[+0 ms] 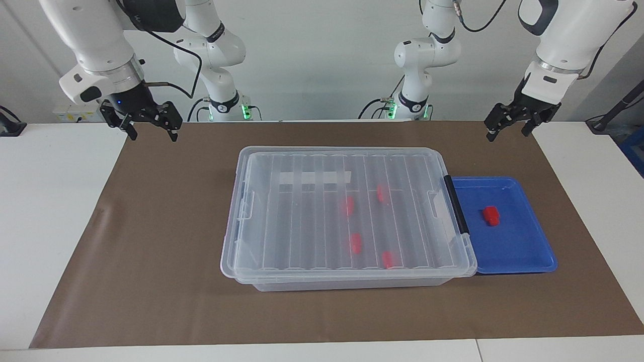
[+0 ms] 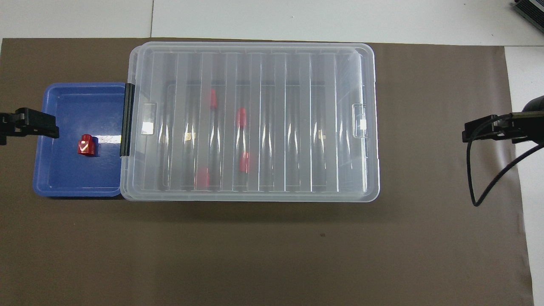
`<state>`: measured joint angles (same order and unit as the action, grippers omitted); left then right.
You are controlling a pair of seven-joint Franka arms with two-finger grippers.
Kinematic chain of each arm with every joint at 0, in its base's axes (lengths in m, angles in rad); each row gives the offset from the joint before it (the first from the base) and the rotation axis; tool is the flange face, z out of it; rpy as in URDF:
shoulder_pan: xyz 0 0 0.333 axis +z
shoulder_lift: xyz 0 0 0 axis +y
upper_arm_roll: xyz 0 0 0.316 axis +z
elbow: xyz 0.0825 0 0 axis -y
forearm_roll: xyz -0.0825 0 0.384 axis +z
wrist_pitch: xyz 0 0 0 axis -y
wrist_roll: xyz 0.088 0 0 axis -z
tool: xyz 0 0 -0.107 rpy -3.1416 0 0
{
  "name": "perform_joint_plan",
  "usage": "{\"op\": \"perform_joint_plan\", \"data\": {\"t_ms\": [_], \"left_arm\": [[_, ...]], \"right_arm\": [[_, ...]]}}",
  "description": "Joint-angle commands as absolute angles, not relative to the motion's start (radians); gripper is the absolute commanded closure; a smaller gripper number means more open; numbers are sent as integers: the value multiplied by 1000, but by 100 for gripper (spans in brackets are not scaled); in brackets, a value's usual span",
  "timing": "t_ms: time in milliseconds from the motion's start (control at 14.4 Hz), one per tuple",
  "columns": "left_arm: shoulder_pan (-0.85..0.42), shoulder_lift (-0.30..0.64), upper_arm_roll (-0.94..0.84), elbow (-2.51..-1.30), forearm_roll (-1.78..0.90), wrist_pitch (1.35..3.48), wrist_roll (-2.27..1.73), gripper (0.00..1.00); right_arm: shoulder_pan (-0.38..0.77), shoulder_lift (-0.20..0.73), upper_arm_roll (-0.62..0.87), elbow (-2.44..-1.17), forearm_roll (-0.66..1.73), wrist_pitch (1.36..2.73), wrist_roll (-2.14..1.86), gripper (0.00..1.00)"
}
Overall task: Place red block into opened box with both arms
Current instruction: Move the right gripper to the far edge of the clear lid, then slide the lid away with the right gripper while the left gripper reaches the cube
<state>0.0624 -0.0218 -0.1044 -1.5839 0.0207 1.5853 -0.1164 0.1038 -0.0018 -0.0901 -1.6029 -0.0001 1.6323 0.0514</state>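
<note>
Facing view: the left gripper (image 1: 507, 126) and the right gripper (image 1: 149, 122) both hang up in the air with jaws spread wide and empty; the red block (image 1: 491, 215) lies in the blue tray (image 1: 533, 261), well below the left jaws, beside the box (image 1: 241, 251). Overhead view: the lid (image 2: 297, 127) covers the box, so a block carried over now would likely land on the ribs.
</note>
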Motion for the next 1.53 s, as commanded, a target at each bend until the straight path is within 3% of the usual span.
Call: {"op": "perform_joint_plan", "data": {"t_ms": [0, 347, 625, 1458], "left_arm": [[55, -17, -92, -1572, 28, 1569, -115, 0], [34, -17, -78, -1574, 28, 1572, -117, 0], [-94, -20, 57, -1574, 28, 1574, -115, 0], [-92, -32, 55, -1609, 28, 1597, -114, 0]], "right_arm": [[138, 9, -81, -1698, 41, 1803, 78, 0], [221, 161, -80, -1692, 110, 2012, 92, 0], [247, 247, -80, -1690, 110, 2124, 124, 0], [183, 281, -84, -1686, -54, 2106, 115, 0]]}}
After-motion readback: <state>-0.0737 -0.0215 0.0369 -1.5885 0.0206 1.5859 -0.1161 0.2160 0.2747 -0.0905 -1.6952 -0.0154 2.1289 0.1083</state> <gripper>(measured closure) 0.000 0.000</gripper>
